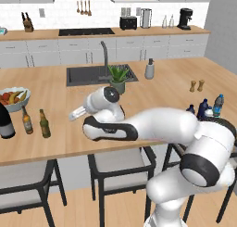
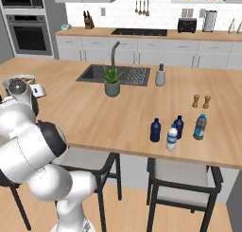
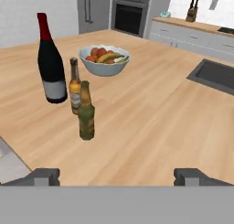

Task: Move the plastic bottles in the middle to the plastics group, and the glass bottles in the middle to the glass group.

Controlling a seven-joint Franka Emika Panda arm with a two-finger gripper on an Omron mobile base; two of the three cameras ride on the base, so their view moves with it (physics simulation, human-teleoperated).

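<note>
Fingertips (image 3: 45,176) of the gripper (image 3: 116,177) stand at the bottom of the hand view, spread wide apart with bare wood between them and nothing held. Only their dark tips show, cut off below. In the left base view the hand is in view at the arm's end above the counter, pointing left toward the beer bottles, but its fingers cannot be made out there.

Ahead of the fingers, clear of them, the olive-green beer bottle (image 3: 86,112) stands upright on the island counter (image 3: 151,122), near its left end. It stands just in front of the small amber-brown bottle (image 3: 75,87); in the hand view the two overlap, so whether they touch cannot be told, while the left base view shows a gap between them. Beside the amber one stands the large dark wine bottle (image 3: 51,63), which the left picture edge cuts off in the left base view. Behind them, toward the left end's far side, sits a fruit bowl (image 3: 104,60).

Near the counter's right end, close to its front edge, the small plastic bottles cluster: a dark blue bottle (image 2: 155,130), a clear bottle with a blue cap (image 2: 172,138), another dark blue bottle (image 2: 178,127) partly hidden behind the clear one, and a light blue bottle with a blue cap (image 2: 200,127). In the left base view the arm's elbow covers much of this cluster.

Mid-counter toward the far edge lie the sink (image 2: 101,74) and a potted plant (image 2: 112,82).
</note>
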